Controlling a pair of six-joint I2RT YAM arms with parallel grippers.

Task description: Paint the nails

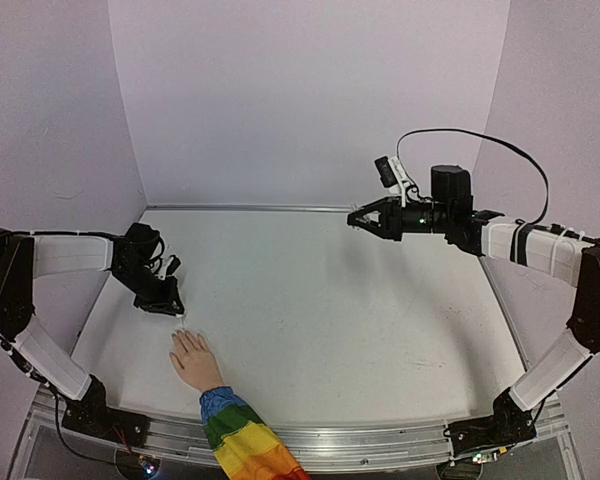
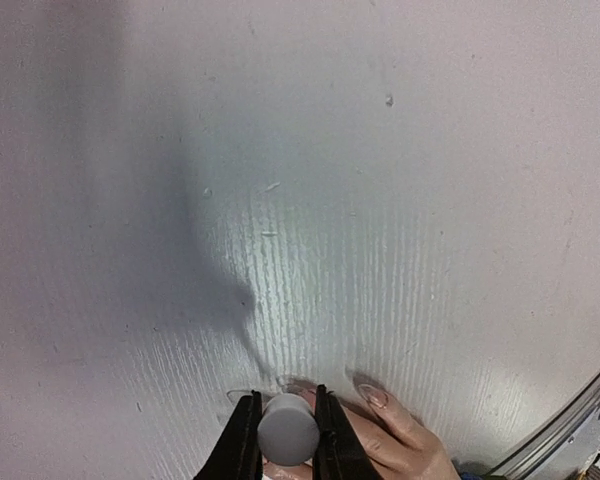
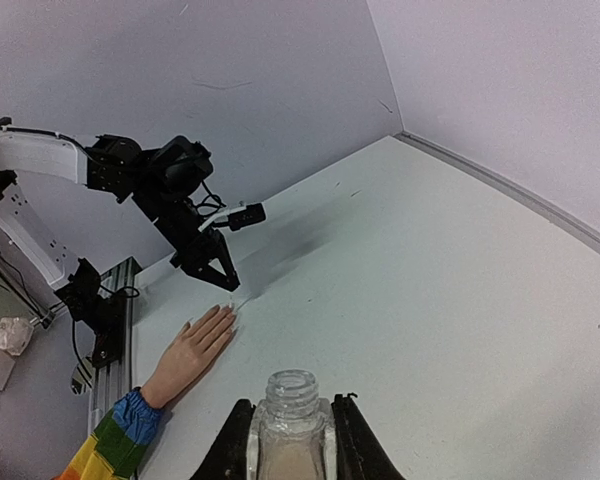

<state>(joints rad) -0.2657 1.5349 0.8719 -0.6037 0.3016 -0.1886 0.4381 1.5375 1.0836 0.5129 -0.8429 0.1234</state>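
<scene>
A pale table (image 1: 330,300) seen from above, with one of my robot arms on each side. A small model hand (image 1: 193,358) in a rainbow sleeve (image 1: 242,440) lies palm down at the near left, fingers pointing away from me. Its nails (image 2: 372,396) are small and pale, and I see no colour on the one that shows clearly. The left gripper (image 1: 172,306) hangs just beyond those fingertips, pointing down, its jaws clamped on a round grey-white cap (image 2: 287,430). The cap hides any brush beneath it in the wrist view. The right gripper (image 1: 360,218) is raised at the far right, well apart from the hand, and grasps a small clear bottle (image 3: 294,430) whose neck is uncovered. I judge the main risk to be aim: the nails are tiny, and since I cannot see the tip, a small sideways error would smear the skin or the table. Pressing down too firmly could push the loose hand out of position. Tilting the open bottle could spill it.
</scene>
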